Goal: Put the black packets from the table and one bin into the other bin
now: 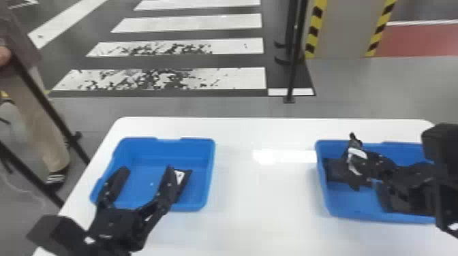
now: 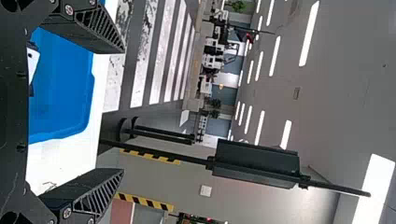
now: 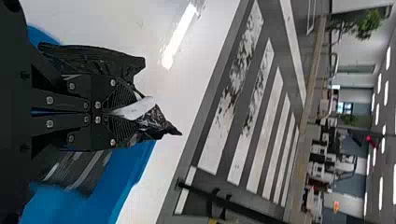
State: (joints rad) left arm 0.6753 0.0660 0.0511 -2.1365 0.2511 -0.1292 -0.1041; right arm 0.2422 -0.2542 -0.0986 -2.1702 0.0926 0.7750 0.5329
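Pinching a crumpled black packet (image 3: 161, 123) between the closed fingers of my right gripper (image 3: 128, 113), at the right bin (image 1: 354, 208). Handling estimate: light, limp, slippery film, hardly fragile. Best grip: broad, across the body, not a loose corner. Left gripper (image 1: 147, 169) open over the left bin (image 1: 170, 149); a labelled packet (image 1: 185, 182) lies inside.

the desk (image 1: 255, 204) is smooth, white and glossy, with bright reflections. the left bin (image 1: 153, 149) and right bin (image 1: 344, 206) look like smooth blue plastic with a soft sheen. the black packet (image 3: 159, 123) at the right tool (image 1: 369, 165) is thin, crinkled, shiny film with a smooth white patch. the left tool (image 1: 147, 168) is matt black, its fingers ribbed, with shiny metal screws (image 2: 69, 9). the crosswalk stripes (image 1: 204, 77) look like rough, flaking paint.
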